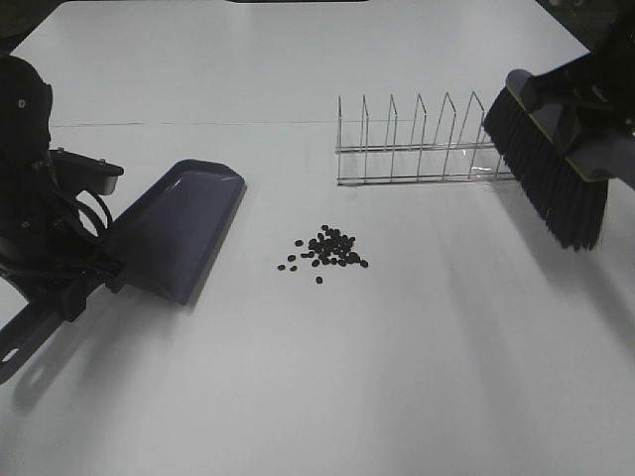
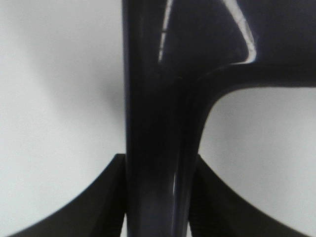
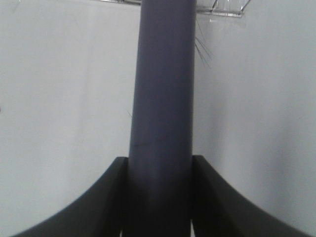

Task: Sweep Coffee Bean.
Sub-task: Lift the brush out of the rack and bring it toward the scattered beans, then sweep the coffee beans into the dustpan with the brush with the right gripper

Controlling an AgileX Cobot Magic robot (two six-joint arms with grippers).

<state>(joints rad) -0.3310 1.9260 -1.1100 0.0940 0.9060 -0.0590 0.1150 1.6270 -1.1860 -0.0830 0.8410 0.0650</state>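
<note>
Purple dustpan (image 1: pixel 184 228) facing coffee bean (image 1: pixel 329 248) pile, left claw (image 2: pixel 158 197) pinching it; right claw (image 3: pixel 160 197) pinching brush (image 1: pixel 546 169), hovering opposite, readying sweep.

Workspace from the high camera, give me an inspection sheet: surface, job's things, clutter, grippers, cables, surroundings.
Surface: white table; a thin line crosses its far side.
Job's things: coffee beans in a loose cluster mid-table; purple dustpan to their left, apart from them; brush at the far right, bristles clear of the beans.
Clutter: wire rack behind the beans.
Grippers: left gripper shut on the dustpan's handle; right gripper shut on the brush's handle.
Cables: black cable looped on the left arm.
Surroundings: nothing seen.
</note>
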